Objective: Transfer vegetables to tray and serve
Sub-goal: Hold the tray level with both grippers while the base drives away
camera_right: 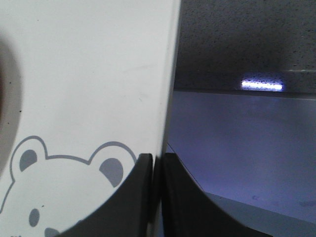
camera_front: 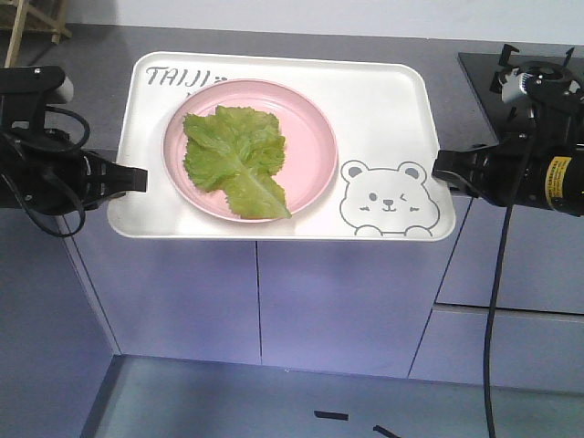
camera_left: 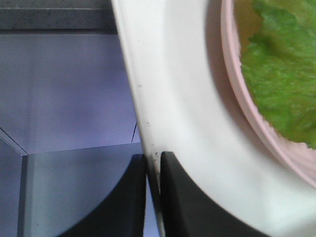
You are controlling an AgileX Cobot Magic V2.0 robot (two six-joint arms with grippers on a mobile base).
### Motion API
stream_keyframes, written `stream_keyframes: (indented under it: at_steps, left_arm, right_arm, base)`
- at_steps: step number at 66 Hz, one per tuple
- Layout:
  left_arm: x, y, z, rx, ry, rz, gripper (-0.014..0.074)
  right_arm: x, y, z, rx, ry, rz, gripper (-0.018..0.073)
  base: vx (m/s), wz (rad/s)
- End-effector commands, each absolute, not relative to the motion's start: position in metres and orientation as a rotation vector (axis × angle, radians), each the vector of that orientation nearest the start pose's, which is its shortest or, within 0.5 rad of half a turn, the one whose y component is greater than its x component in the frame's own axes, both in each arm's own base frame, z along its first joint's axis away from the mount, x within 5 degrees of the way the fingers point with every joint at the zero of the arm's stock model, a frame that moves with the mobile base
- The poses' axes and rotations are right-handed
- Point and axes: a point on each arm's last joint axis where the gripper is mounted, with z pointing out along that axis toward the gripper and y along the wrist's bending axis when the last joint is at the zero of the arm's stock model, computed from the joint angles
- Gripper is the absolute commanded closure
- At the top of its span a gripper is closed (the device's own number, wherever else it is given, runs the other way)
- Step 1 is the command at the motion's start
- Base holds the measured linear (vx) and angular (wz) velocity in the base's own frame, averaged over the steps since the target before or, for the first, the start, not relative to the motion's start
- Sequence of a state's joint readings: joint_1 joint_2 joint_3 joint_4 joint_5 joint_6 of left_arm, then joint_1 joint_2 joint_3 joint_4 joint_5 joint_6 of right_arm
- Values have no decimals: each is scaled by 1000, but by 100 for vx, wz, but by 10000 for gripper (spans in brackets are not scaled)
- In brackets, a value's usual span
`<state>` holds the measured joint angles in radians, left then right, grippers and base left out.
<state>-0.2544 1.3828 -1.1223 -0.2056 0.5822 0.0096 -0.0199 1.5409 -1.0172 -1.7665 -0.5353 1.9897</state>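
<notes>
Evidently, left fingers [camera_left: 182, 202] and right fingers [camera_right: 182, 202] clench opposite rims of the tray [camera_front: 383, 109] to carry it level for serving, the vegetables [camera_front: 233, 160] lying on its pink plate [camera_front: 315, 137].

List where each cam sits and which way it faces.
Front: high, looking down at tray; left gripper and right gripper clamp its ends.
Left wrist: on left gripper, facing tray rim, pink plate, lettuce; own fingers show.
Right wrist: on right gripper, facing rim, bear drawing; own fingers show.
Shared: front and left wrist show lettuce.
</notes>
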Motion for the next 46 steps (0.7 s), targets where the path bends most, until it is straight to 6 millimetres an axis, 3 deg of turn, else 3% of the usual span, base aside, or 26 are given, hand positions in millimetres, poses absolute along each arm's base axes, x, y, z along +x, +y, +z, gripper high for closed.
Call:
stream_keyframes:
  at_steps: [1,46]
  left_arm:
    - [287,-98,353,130,2170,-462,602]
    - [287,-98,353,130,2170,-462,602]
  right_arm:
    - [319,62,307,-266,2035,840,562]
    - [319,62,307,-266,2035,840,562]
  base:
    - [6,-11]
    - [7,-5]
